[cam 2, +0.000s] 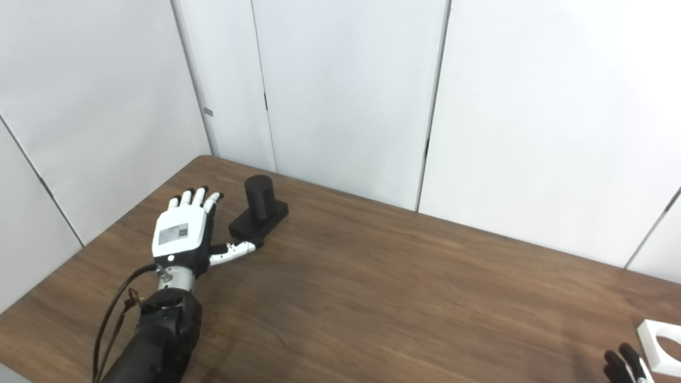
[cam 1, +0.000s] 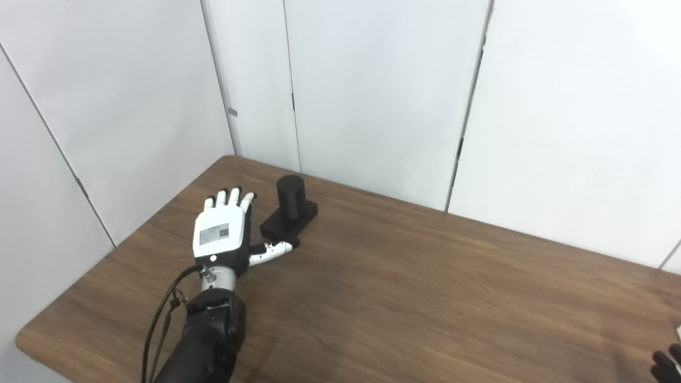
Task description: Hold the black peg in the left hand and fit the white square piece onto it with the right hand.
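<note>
Both hands empty. My left hand (cam 1: pixel 221 234) lies spread beside the black peg (cam 1: pixel 290 210), near the surface's (cam 1: pixel 399 298) far left corner. Right hand (cam 2: pixel 625 367), fingers barely visible, state unclear, beside white square piece (cam 2: pixel 659 340) at right edge. Step: reaching; next, close on peg.

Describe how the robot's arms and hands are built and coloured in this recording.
The left hand has a white back plate bearing a small grey label, black sides, and white fingers with dark tips. A silver wrist joins a black forearm with thin black cables looping alongside. Only the right hand's dark fingertips show.
</note>
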`<control>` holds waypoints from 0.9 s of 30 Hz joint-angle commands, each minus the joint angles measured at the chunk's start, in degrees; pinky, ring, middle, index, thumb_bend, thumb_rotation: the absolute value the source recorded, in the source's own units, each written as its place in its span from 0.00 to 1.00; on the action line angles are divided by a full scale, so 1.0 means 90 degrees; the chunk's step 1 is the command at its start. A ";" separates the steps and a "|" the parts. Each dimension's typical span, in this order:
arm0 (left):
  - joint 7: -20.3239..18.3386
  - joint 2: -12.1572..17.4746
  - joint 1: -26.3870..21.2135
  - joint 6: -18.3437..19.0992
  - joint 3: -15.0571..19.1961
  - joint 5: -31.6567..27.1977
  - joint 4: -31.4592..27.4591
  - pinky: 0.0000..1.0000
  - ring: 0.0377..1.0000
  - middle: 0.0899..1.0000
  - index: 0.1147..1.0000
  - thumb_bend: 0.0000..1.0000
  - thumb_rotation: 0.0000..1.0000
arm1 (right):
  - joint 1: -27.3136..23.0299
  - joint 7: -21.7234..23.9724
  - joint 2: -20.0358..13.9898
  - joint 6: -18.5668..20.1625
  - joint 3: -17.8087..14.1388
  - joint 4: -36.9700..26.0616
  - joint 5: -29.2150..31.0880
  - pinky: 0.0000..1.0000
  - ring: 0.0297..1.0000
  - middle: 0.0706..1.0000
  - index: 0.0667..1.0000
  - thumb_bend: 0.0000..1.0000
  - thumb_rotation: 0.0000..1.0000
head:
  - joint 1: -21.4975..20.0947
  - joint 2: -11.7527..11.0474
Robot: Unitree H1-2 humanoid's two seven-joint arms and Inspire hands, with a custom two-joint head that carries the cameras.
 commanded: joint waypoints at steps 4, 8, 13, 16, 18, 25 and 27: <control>0.0136 0.0264 -0.0654 0.0032 -0.0087 0.0149 0.0636 1.00 1.00 0.95 0.85 0.95 0.81 | 0.1099 -0.0035 -0.0060 -0.0388 0.0094 -0.0310 -0.0040 0.96 0.94 0.91 0.94 0.73 1.00 | -0.0019 0.0038; 0.0137 0.0247 -0.0899 0.0039 -0.0112 0.0184 0.1104 1.00 0.99 0.95 0.85 0.97 0.82 | 0.1082 -0.0031 -0.0068 -0.0440 0.0101 -0.0284 -0.0067 0.97 0.94 0.91 0.93 0.73 1.00 | -0.0015 0.0058; 0.0260 0.0202 -0.1155 0.0040 -0.0101 0.0030 0.1596 1.00 0.98 0.94 0.85 0.99 0.82 | 0.1092 -0.0039 -0.0034 -0.0363 0.0121 -0.0333 -0.0072 0.96 0.94 0.91 0.93 0.71 1.00 | -0.0057 0.0065; 0.0360 0.0193 -0.1247 0.0037 -0.0138 -0.0063 0.1782 1.00 0.97 0.93 0.84 0.99 0.81 | 0.1090 -0.0048 -0.0034 -0.0405 0.0134 -0.0314 -0.0103 0.95 0.94 0.91 0.93 0.71 1.00 | -0.0068 0.0069; 0.0429 0.0189 -0.1316 0.0034 -0.0195 -0.0111 0.1904 1.00 0.96 0.93 0.85 0.99 0.81 | 0.1082 -0.0047 -0.0034 -0.0408 0.0145 -0.0316 -0.0103 0.95 0.94 0.91 0.93 0.71 1.00 | -0.0088 0.0077; 0.0627 0.0145 -0.1577 0.0034 -0.0335 -0.0230 0.2258 0.99 0.95 0.92 0.84 0.97 0.79 | 0.1089 -0.0051 -0.0021 -0.0382 0.0157 -0.0300 -0.0074 0.96 0.95 0.90 0.93 0.69 1.00 | -0.0140 0.0083; 0.0691 0.0147 -0.1648 0.0030 -0.0373 -0.0274 0.2349 0.98 0.94 0.91 0.83 0.97 0.78 | 0.1088 -0.0065 -0.0006 -0.0334 0.0169 -0.0338 -0.0098 0.95 0.95 0.90 0.92 0.68 1.00 | -0.0144 0.0090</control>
